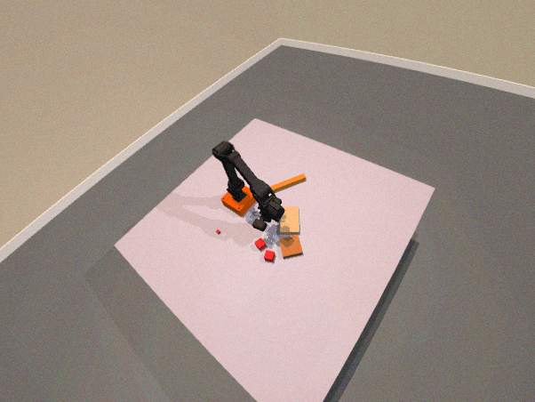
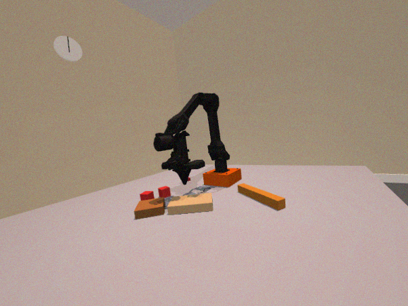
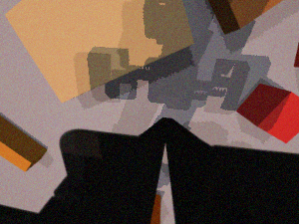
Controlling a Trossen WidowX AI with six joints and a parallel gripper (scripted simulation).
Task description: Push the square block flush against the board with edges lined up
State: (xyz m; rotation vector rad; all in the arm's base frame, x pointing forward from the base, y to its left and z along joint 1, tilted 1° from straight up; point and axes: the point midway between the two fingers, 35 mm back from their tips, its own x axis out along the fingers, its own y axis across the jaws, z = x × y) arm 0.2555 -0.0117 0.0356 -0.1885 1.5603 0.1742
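Observation:
The brown square block (image 1: 291,250) (image 2: 147,210) (image 3: 259,14) lies flat beside the end of the pale tan board (image 1: 290,218) (image 2: 191,204) (image 3: 100,34). A narrow, wedge-shaped gap shows between them in the wrist view, and the block is turned slightly relative to the board. Their facing sides are not flush. My gripper (image 2: 184,183) (image 3: 166,122) is shut and empty. It points down above the table, on the robot-base side of the board, and touches neither part. In the top view the arm hides the fingertips.
Two red cubes (image 1: 260,244) (image 1: 269,256) (image 2: 164,191) (image 2: 147,195) lie beside the block on the base side. A tiny red cube (image 1: 218,231) (image 2: 188,179) lies farther off. An orange bar (image 1: 290,182) (image 2: 261,196) (image 3: 16,157) lies beyond the board. The orange robot base (image 1: 237,205) (image 2: 217,179) stands behind.

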